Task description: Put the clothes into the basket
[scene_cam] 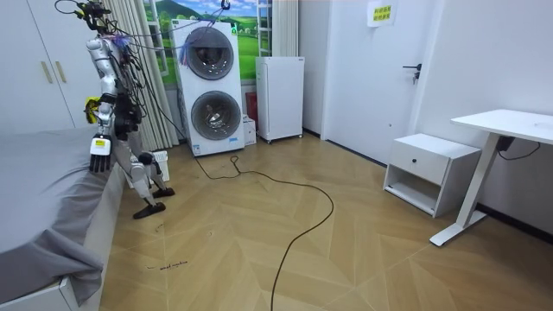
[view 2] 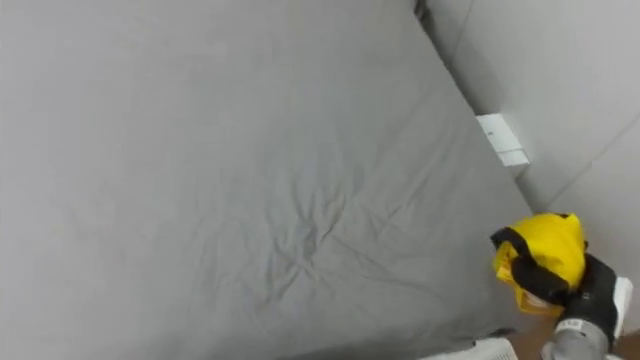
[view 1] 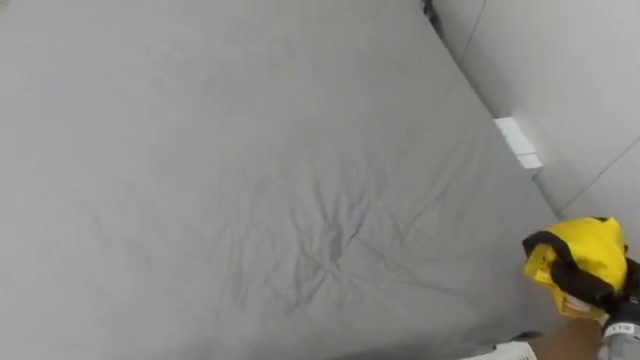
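yellow crumpled cloth [view 1: 590, 243] wadded in right hand [view 1: 592, 287] beside wrinkled grey sheet [view 1: 250, 180].

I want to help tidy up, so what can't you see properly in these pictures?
- Bunched yellow cloth: crumpled inside the right hand in the eye views and tiny in the room view, so what kind of garment it is stays hidden.
- Flat white thing: cut off by the left eye view's bottom edge, so it cannot be identified.
- Grey-sheeted bed: its far side is cut off by the room view's left edge.
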